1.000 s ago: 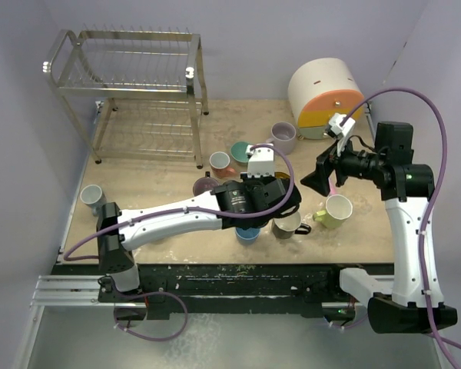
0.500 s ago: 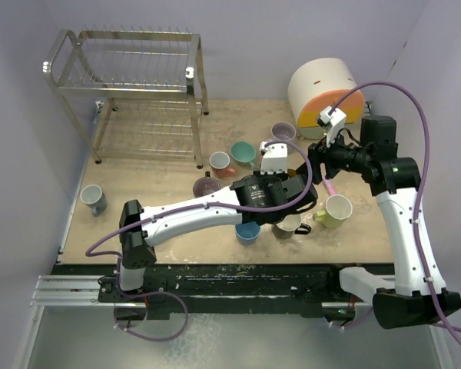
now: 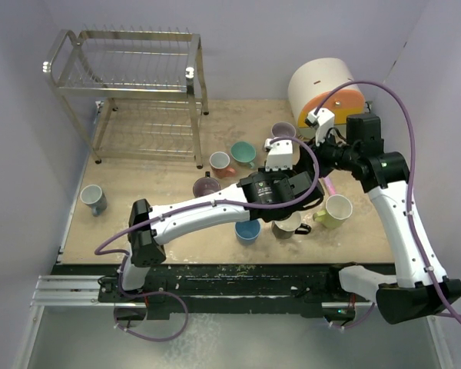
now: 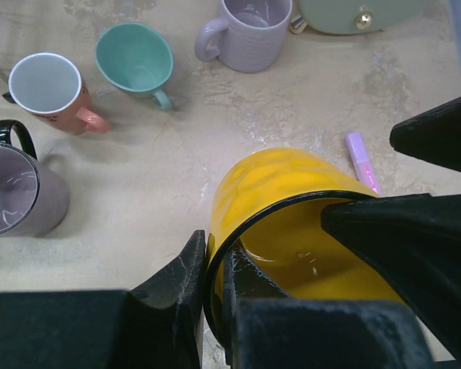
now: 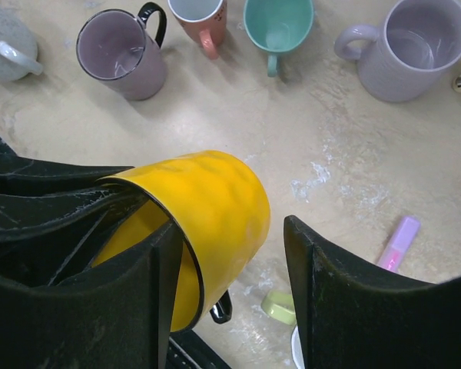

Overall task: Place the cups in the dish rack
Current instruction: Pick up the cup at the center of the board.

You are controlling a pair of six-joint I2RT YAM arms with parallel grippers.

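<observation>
My left pincer point(image 4: 213, 265) is shut narrow on the rim of the yellow mug point(image 4: 284, 192), one finger inside the mouth and one outside; the mug lies tilted on its side, off the table point(image 3: 146, 200) and above the loose mugs. My right pincer point(image 5: 230, 238) is about half open and straddles the mug's rim; one finger looks to touch the wall, while the other stands clear of it. The dish rack point(image 3: 127, 73) is well apart at the far left corner, with nothing in it that I can see.

Risks, as I judge them:
- The rim pinch is thin, so a right squeeze landing off-centre could twist the mug out of it.
- The wall is glossy and rounded, so the right fingers may skate along it.
- If the left lets go before the right is firm, the mug drops onto the blue mug point(image 3: 247, 232) or its neighbours below and could chip.
- Both wrists are crowded together, so the fingers may clash on parting.
- The carry to the rack crosses over my left arm.
- I can't tell where the handle sits.
</observation>
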